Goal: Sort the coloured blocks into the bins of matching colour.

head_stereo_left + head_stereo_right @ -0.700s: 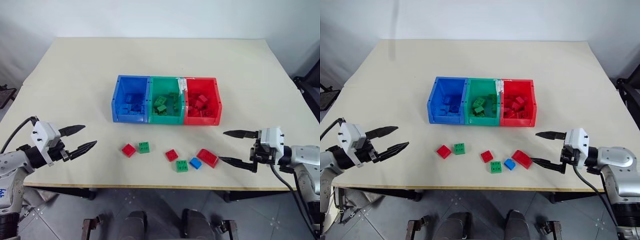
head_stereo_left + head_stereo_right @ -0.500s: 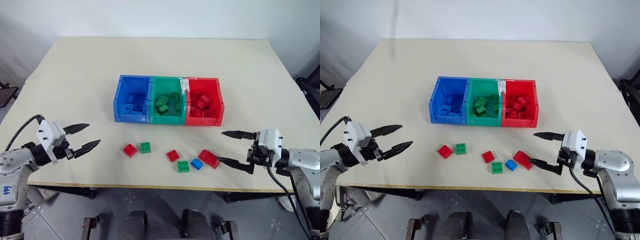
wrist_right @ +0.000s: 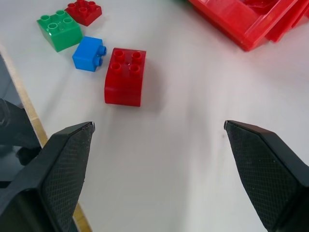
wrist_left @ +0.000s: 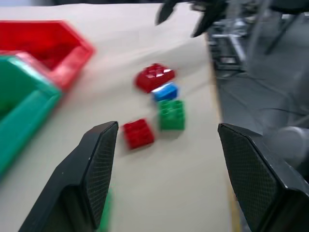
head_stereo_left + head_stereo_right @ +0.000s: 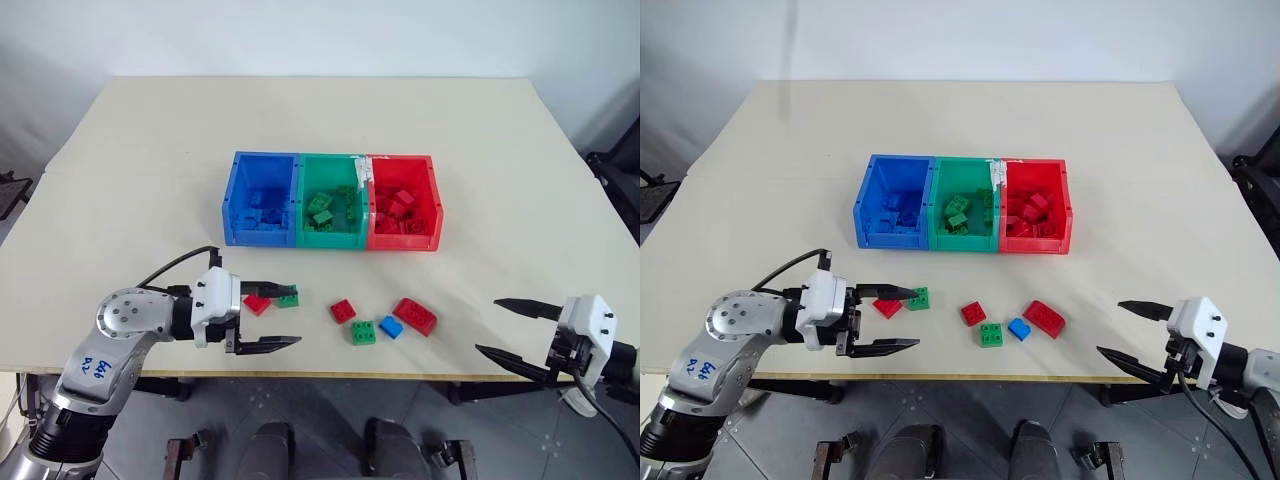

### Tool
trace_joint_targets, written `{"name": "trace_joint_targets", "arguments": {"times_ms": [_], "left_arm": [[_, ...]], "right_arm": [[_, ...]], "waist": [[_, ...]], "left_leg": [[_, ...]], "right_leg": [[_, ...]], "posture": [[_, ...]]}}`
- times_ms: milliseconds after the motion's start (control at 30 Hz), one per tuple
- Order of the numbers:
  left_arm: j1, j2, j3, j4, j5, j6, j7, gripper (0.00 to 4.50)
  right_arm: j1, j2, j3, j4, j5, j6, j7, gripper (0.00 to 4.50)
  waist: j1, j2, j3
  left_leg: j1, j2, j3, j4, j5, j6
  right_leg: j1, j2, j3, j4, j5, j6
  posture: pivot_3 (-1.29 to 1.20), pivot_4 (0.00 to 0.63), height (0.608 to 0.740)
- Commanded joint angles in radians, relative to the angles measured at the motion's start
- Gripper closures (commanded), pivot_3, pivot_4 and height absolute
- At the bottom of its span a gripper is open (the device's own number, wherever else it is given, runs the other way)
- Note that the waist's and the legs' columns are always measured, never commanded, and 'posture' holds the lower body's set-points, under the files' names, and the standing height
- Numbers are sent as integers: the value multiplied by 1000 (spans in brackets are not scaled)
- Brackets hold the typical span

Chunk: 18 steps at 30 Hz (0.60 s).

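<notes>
A pale bench (image 5: 150, 180) is seen from above. Near its middle three bins are joined in a row: a blue bin (image 5: 232, 212) on the left, a green bin (image 5: 333, 238) in the middle and a red bin (image 5: 432, 215) on the right. Bricks of matching colour are seen inside each bin.

Six loose bricks are spread along the near edge of the bench, in front of the bins. On the left, a small red brick (image 5: 256, 303) and a small green brick (image 5: 287, 296) are placed just beside each other. Further right, another small red brick (image 5: 343, 311) is found, with a green brick (image 5: 364, 332) just in front of it. A small blue brick (image 5: 391, 326) is set between that green brick and a longer red brick (image 5: 414, 316), close to both.

The left gripper (image 5: 272, 317) is held low over the near edge, pointing to the right, with its jaws spread apart and nothing between them. Its far finger is seen just over the left pair of bricks; whether they are touched cannot be told.

The right gripper (image 5: 504, 328) is held low over the near right part of the bench, well apart from the bricks, pointing left. Its jaws are spread wide and nothing is held in them.
</notes>
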<state>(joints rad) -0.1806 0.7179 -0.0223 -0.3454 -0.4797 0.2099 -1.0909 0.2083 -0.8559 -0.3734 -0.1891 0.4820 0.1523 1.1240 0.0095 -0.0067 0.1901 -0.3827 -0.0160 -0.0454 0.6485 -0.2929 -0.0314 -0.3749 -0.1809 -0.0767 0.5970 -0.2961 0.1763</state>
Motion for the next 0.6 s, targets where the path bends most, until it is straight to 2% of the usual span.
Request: {"name": "trace_joint_targets", "arguments": {"times_ms": [33,233,367,467,600], "left_arm": [[11,9,21,2,-5,-22,-22,986],[82,34,94,-1,11,-44,-7,986],[114,38,112,-19,19,-52,4,986],[129,36,116,-33,17,-55,15,953],[153,34,116,-53,14,-59,26,953]], "right_arm": [[-50,-23,76,-84,-11,122,-59,0],[-185,-7,270,-83,-129,231,-137,0],[-246,18,345,-75,-172,261,-175,0],[-261,13,364,-56,-208,250,-190,639],[-263,-21,355,-39,-222,235,-168,1983]], "waist": [[1,0,0],[12,0,0],[17,0,0],[15,0,0],[15,0,0]], "left_leg": [[0,0,0,0,0,0],[-1,0,0,1,-1,1],[-2,-1,0,1,-1,1],[-2,0,0,2,-2,1],[-2,0,0,1,-2,1]], "right_leg": [[0,0,0,0,0,0],[-1,0,0,-1,0,0],[-1,0,0,-2,0,0],[-1,0,0,-2,0,0],[-1,0,0,-2,0,0]], "posture": [[0,150,740],[0,150,740],[0,150,740],[0,150,740],[0,150,740]]}}
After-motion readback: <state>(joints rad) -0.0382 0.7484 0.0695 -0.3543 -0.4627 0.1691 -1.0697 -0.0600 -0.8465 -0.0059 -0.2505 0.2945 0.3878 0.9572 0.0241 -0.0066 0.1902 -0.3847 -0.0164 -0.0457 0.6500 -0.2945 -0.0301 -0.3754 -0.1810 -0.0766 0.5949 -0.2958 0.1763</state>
